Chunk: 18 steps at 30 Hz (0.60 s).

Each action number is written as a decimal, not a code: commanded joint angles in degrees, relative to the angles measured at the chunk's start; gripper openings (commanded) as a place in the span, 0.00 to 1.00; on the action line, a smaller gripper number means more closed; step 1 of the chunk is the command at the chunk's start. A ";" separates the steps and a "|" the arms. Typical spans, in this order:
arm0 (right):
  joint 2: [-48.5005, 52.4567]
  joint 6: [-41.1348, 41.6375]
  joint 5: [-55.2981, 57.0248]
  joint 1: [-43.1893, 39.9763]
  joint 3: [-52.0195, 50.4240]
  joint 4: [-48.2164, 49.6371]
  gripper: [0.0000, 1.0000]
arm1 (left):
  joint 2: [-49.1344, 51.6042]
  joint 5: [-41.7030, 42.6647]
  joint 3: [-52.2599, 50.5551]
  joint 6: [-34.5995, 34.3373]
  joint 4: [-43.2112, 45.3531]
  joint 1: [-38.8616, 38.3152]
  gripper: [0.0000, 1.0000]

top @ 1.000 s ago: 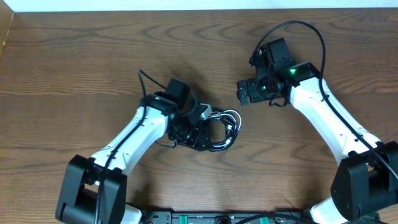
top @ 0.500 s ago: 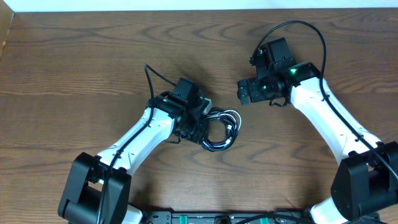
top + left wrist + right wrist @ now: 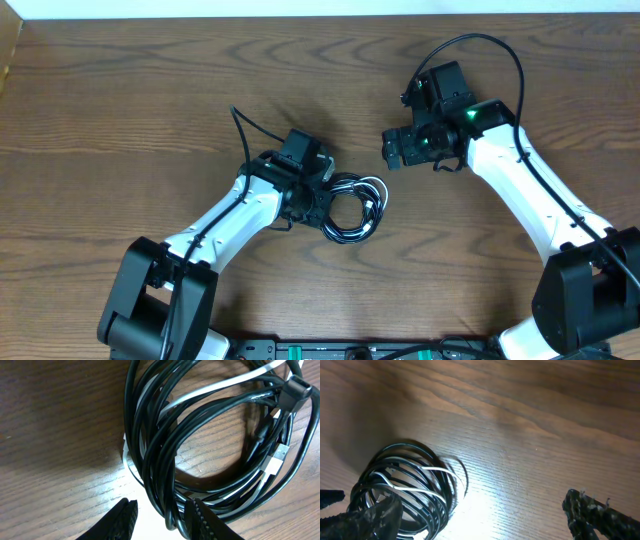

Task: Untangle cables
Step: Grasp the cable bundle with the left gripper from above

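brown wood table (image 3: pixel 120 100) under both arms. left gripper (image 3: pixel 159 517) stands with fingers spread, and strands of the black cable (image 3: pixel 150 435), coiled together with the white cable (image 3: pixel 215 389), run right between them. right gripper (image 3: pixel 391 150) is spread wide too, both cables lying well apart from it.

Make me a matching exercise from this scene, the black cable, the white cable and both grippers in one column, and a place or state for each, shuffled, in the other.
Column one:
1. thin black cable
2. thin white cable
3. left gripper
4. right gripper

Column two:
A. open, apart from the coil, above the bare brown wooden table
B. running among the dark loops
C. open, black strands between its fingers
D. wound in several loops

Pairs: 1-D, 2-B, 3-C, 4-A
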 commanded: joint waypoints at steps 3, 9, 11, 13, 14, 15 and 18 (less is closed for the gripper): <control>-1.22 0.39 0.42 -0.55 0.22 -0.09 0.99 | 0.61 -0.74 -0.20 -1.25 0.11 -0.13 0.31; -1.22 0.39 0.44 -0.52 0.22 -0.37 0.99 | 0.61 -0.74 -0.31 -3.54 0.85 -1.42 0.29; -1.22 0.39 0.44 -0.52 0.22 -0.52 0.99 | 0.61 -0.76 -0.37 -3.54 1.33 -2.45 0.30; -1.22 0.39 0.44 -0.52 0.22 -0.55 0.99 | 0.61 -0.79 -0.46 -3.54 1.84 -3.28 0.32; -1.22 0.39 0.44 -0.50 0.22 -0.70 0.99 | 0.61 -0.76 -0.50 -3.56 2.21 -4.04 0.33; -1.22 0.39 0.44 -0.50 0.22 -0.76 0.99 | 0.61 -0.76 -0.52 -3.56 2.21 -4.24 0.33; -1.22 0.39 0.44 -0.52 0.22 -0.96 0.99 | 0.61 -0.76 -0.55 -3.61 2.21 -4.42 0.33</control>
